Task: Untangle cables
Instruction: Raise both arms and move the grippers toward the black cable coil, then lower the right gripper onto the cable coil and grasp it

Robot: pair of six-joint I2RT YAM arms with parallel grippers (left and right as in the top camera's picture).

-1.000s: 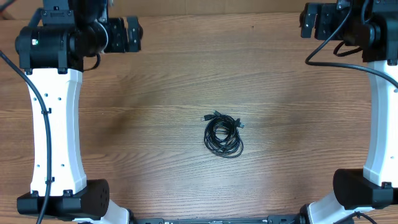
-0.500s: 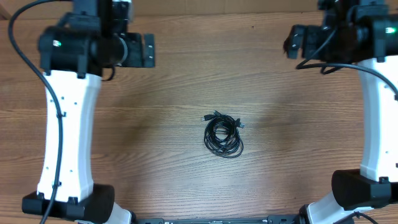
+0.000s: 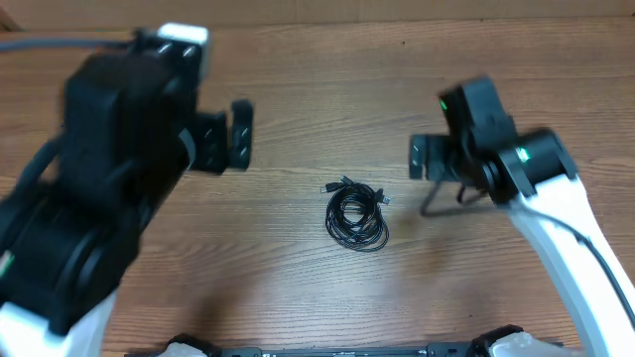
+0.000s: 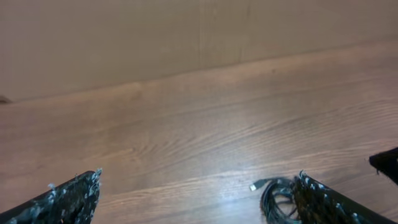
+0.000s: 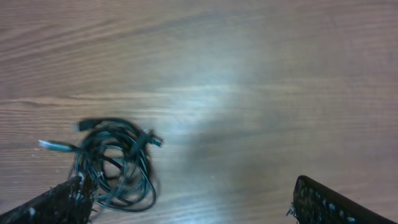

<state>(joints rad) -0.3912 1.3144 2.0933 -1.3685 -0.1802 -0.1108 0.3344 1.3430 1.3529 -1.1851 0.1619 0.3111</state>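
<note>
My left gripper [image 4: 196,208] is spread wide, with one finger in each bottom corner of my wrist view and nothing between them but bare wood. My right gripper [image 5: 193,208] is the same: fingers well apart, clamped on nothing.

Outward from there are the cables [image 3: 355,213], one small black coil lying flat near the middle of the table [image 3: 298,79]. A couple of plug ends poke out along its far edge. From my right wrist the coil sits just off my left-hand finger. From my left wrist only a sliver of it shows, beside the right-hand finger.

What has just changed is me, not the coil. A second ago both my arms were parked at the far corners with the grippers well away from the bundle. Half a second ago they had begun to lean inward. Now my right gripper hangs near the coil on its right side, and my left arm has swung in from the other side — large and blurred overhead, so I judge it is mid-travel and high above the table. The coil sits exactly where it did, loops unchanged.

So the untangling has not started. This is the approach — both hands closing on the bundle, neither touching it yet.
</note>
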